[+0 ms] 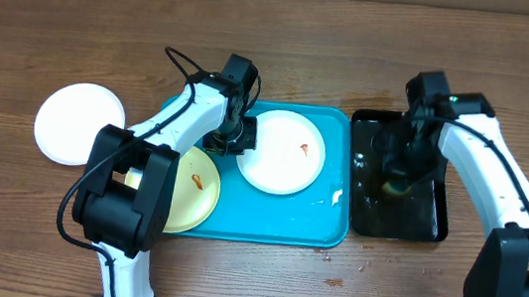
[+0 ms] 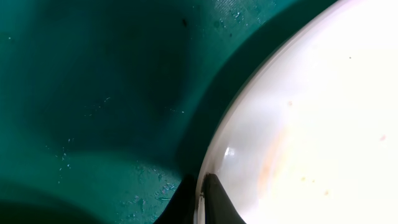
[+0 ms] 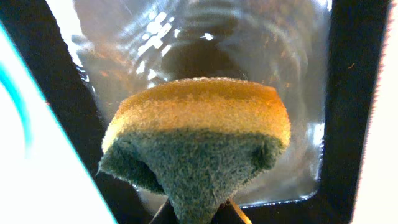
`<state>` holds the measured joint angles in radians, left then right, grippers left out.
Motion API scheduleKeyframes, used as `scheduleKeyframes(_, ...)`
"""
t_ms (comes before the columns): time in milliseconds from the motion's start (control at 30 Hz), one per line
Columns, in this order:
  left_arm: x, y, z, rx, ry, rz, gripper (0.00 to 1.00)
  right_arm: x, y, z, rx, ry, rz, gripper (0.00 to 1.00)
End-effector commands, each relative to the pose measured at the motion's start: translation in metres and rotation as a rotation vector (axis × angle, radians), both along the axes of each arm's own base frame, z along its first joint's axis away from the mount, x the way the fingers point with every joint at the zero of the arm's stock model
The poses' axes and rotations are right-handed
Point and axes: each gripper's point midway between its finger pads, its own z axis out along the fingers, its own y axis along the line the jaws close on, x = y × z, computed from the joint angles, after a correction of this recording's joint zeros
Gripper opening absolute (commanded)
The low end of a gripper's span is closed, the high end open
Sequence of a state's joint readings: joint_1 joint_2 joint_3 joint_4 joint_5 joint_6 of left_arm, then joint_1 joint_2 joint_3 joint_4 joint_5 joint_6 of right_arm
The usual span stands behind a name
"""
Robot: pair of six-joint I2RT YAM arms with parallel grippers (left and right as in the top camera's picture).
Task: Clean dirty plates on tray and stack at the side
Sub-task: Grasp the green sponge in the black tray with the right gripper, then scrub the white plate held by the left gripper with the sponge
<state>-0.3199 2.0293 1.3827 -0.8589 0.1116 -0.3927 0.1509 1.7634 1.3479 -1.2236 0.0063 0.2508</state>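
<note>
the white plate [image 1: 284, 151] lies by the tray's [image 1: 325, 230] far edge, my left claw [image 2: 200, 198] clenched on its rim to steady it for wiping. my right claw [image 1: 399, 172], gripping the sponge [image 3: 196, 140], must next reach the smear [image 1: 303, 150].

- No lettering, label, brand mark, number or sign can be read anywhere here.
- The cyan tray [image 1: 276, 226], the white plate [image 1: 273, 162] on it and the black tray [image 1: 418, 222] show plain surfaces.
- The sponge [image 3: 196, 137] is plain too.
- The white arm casings [image 1: 497, 165] look plain as well.
</note>
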Motion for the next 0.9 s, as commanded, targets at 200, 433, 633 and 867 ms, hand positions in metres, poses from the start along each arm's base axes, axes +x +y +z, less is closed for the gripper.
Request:
scheduleKeyframes(200,-0.011,0.021,-0.018,0.106,0.04,-0.005,0.04,0.015,-0.006,0.027,-0.033,-0.08,-0.014,0.04)
scheduleKeyframes(433,-0.011,0.02,-0.018,0.104,0.04,-0.005,0.04,0.014,0.002,0.027,0.01,-0.072,-0.012,0.04)
scheduleKeyframes(633,-0.009,0.02,-0.018,0.101,0.033,-0.005,0.04,0.017,0.05,0.031,0.181,-0.1,0.107,0.04)
scheduleKeyframes(867,-0.009,0.02,-0.018,0.101,0.033,-0.005,0.04,0.037,0.117,0.036,0.15,-0.275,0.268,0.04)
